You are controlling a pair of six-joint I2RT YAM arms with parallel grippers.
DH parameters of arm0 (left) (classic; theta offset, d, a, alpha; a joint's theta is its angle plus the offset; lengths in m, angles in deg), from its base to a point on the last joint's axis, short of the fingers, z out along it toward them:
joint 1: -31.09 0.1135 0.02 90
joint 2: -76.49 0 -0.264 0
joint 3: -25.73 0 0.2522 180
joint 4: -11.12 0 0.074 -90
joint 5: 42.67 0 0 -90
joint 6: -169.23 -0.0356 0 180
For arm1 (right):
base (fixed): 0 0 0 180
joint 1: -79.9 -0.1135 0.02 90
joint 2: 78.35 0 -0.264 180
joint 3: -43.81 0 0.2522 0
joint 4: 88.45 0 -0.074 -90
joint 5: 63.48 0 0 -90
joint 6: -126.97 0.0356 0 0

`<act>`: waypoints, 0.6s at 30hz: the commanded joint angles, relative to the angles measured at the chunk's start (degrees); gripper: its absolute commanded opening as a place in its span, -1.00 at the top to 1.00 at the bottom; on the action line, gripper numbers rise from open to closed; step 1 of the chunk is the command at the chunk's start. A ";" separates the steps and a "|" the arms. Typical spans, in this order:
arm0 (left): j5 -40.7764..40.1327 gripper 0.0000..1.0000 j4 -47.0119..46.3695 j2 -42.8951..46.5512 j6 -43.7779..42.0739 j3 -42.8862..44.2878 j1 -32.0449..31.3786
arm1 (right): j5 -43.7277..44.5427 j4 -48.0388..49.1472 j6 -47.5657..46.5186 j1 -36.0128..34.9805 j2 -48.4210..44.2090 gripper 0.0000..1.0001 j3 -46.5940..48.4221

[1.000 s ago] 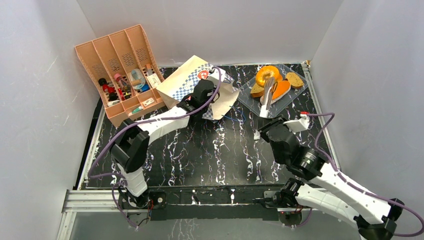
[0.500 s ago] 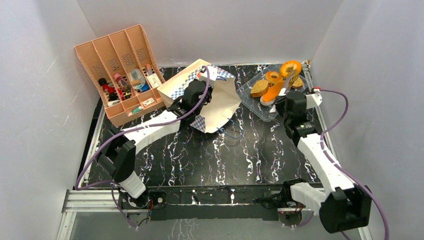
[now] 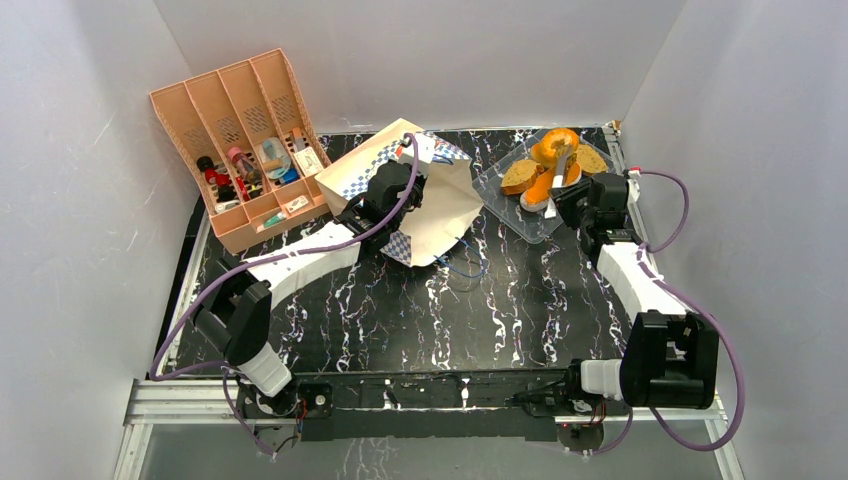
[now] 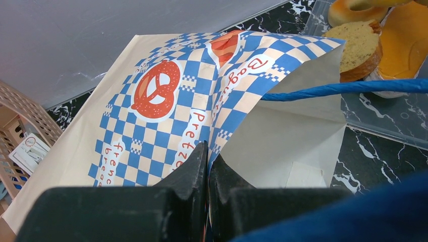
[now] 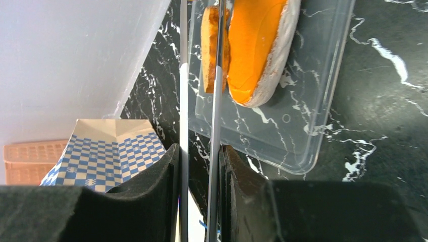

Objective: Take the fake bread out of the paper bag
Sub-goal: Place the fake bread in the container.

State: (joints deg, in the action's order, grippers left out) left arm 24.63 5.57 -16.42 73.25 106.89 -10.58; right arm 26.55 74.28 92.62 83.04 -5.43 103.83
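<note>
Fake bread [image 3: 520,178] lies in your far-right clear tray [image 3: 508,205]. Your right gripper [image 5: 199,160] is clamped on metal tongs [image 5: 217,101]. Your left gripper [image 4: 208,151] is pinched tight on the paper bag [image 4: 126,136].

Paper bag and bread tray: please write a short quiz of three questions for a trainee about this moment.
1. True or false: the left gripper is shut on the rim of the paper bag.
2. What does the right gripper hold? A) metal tongs B) a spoon C) a knife
3. Fill in: the long orange-topped loaf lies in the clear plastic ____.

Key: 1 true; 2 A; 3 tray.
</note>
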 commanded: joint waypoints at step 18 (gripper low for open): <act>1.68 1.00 -1.38 3.96 -0.01 0.39 0.45 | -1.59 10.95 2.78 1.86 0.86 0.96 -4.22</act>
State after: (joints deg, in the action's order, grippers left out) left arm 25.70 5.37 -16.42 72.86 106.89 -10.32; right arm 23.62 80.08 94.85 84.20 -2.98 99.08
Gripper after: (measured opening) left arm 0.007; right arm 0.242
